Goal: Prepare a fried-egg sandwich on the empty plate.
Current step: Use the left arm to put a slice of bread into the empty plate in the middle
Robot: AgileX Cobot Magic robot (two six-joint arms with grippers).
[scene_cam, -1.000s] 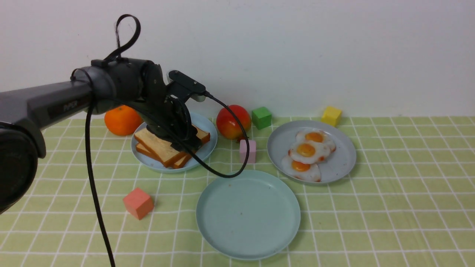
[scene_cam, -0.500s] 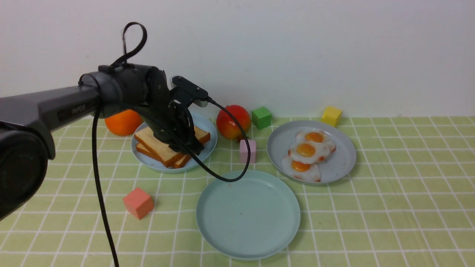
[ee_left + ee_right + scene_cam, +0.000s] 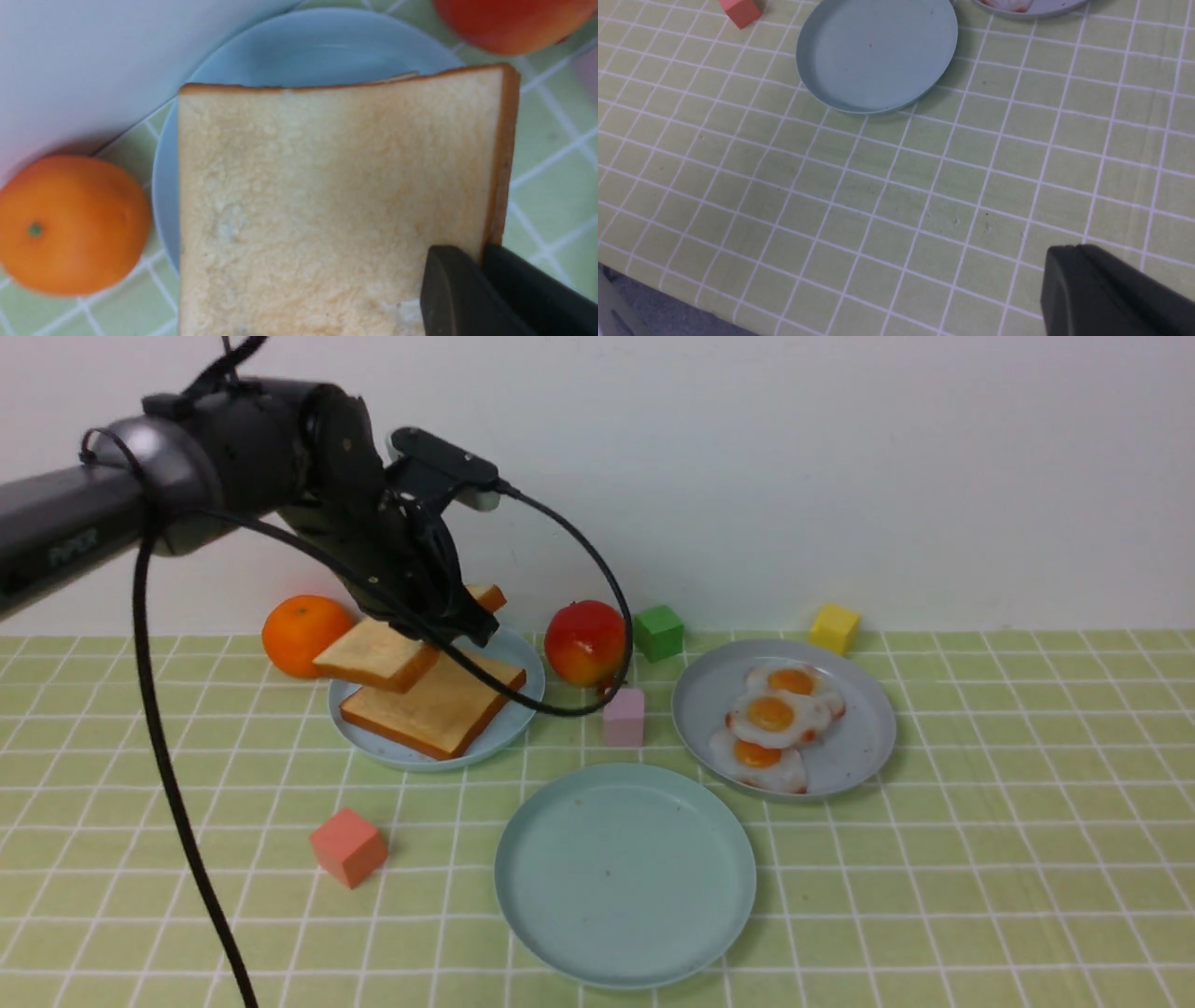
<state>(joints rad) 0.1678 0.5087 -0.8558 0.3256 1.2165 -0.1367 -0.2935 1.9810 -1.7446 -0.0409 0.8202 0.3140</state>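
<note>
Pale lettering on the left arm, upper left of the front view, looks like "PIPER". The arm reaches in from the left edge with its wrist bent down. The left gripper is clamped on the edge of a toast, held roughly level in the air above the second toast on the blue plate. Eggs lie on the grey plate, centre right. The empty plate sits lower centre. The right gripper, jaws pressed together on nothing, hangs over the cloth.
</note>
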